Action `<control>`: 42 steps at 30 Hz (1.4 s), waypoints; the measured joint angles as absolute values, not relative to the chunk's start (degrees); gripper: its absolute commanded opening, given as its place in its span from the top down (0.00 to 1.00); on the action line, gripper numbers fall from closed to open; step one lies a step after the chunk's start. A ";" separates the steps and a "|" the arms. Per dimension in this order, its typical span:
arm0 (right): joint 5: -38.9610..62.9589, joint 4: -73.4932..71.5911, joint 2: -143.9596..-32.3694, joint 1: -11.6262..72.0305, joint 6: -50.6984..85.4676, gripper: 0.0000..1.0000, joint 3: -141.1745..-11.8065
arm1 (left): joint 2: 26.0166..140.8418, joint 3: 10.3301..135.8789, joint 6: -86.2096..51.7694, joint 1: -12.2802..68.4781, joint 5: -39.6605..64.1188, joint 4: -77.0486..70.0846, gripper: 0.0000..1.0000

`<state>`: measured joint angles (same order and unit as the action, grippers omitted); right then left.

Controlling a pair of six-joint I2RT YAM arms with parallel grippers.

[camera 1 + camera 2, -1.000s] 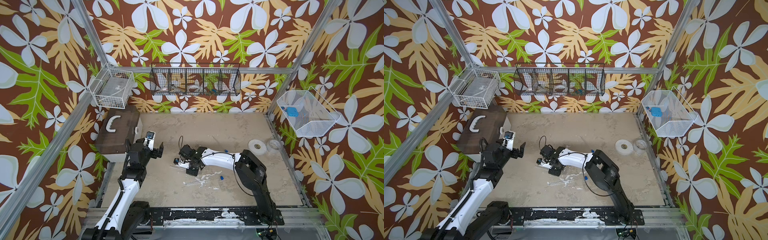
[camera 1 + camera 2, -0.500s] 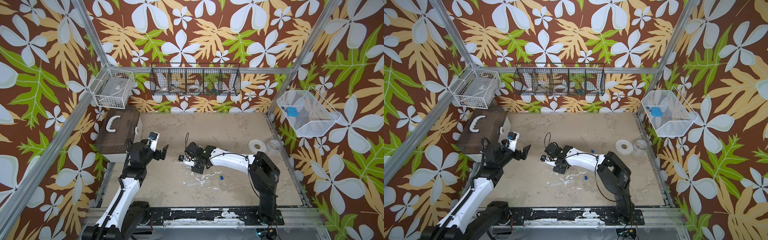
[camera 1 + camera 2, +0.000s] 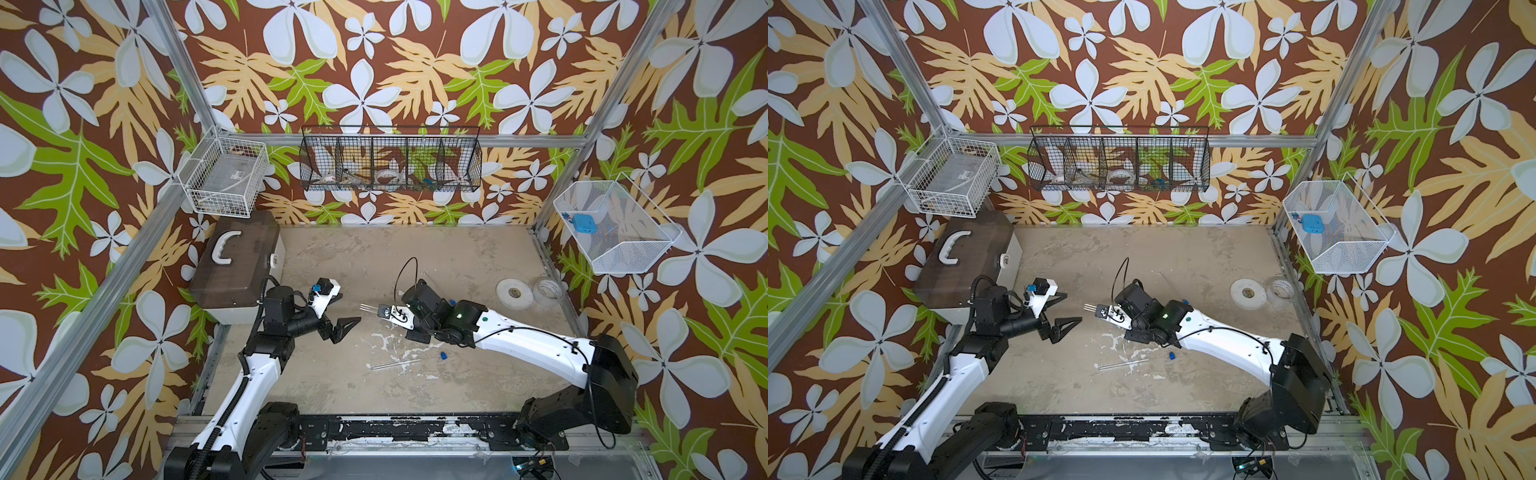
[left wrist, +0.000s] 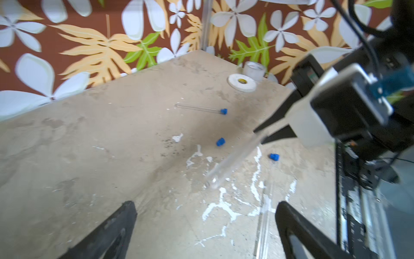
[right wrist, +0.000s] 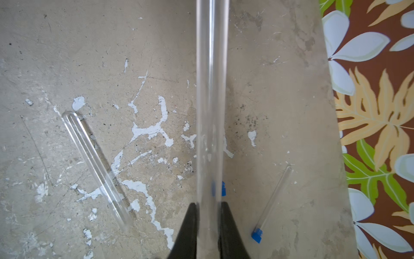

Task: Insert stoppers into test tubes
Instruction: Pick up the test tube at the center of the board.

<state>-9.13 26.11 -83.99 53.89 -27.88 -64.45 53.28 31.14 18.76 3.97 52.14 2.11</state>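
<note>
Right wrist view: the right gripper [image 5: 208, 205] has its two black fingers pressed against a slender, clear, see-through test tube [image 5: 211, 78]. It pinches the tube near one end, so the rest runs straight out past the fingertips, above the beige, white-scuffed tabletop [image 5: 67, 56]. Partly seen through that held tube, just ahead of the fingertips on the table below, lies a tiny bright-blue loose stopper [image 5: 222, 188]. To one side of the fingers an unplugged second clear tube [image 5: 96, 166] lies flat. To the other side, apart from the gripper, lies a third clear tube [image 5: 274, 199], its mouth plugged by a blue stopper [image 5: 256, 235].

In both top views the held tube points from the right gripper toward the left gripper [image 3: 351, 306], whose black fingers are spread wide and hold nothing. The tube's free end stops just short of them. The left wrist view shows those fingers [image 4: 112, 231] standing wide apart, with the tube's end ahead of them and not touching. Another small blue plug [image 4: 274, 157] lies on the table back from the right gripper's fingertips, beside its wrist. Well behind that gripper sit a flat white tape roll [image 4: 242, 82] and, just beside it, a clear roll [image 4: 254, 69].
</note>
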 measured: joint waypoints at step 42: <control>-9.93 21.12 -84.88 63.40 -39.51 0.86 -61.67 | 59.24 32.99 43.48 15.88 53.65 19.33 0.43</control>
<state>-9.93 21.12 -84.88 63.40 -39.51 -61.67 59.24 32.99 43.48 15.88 53.65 19.33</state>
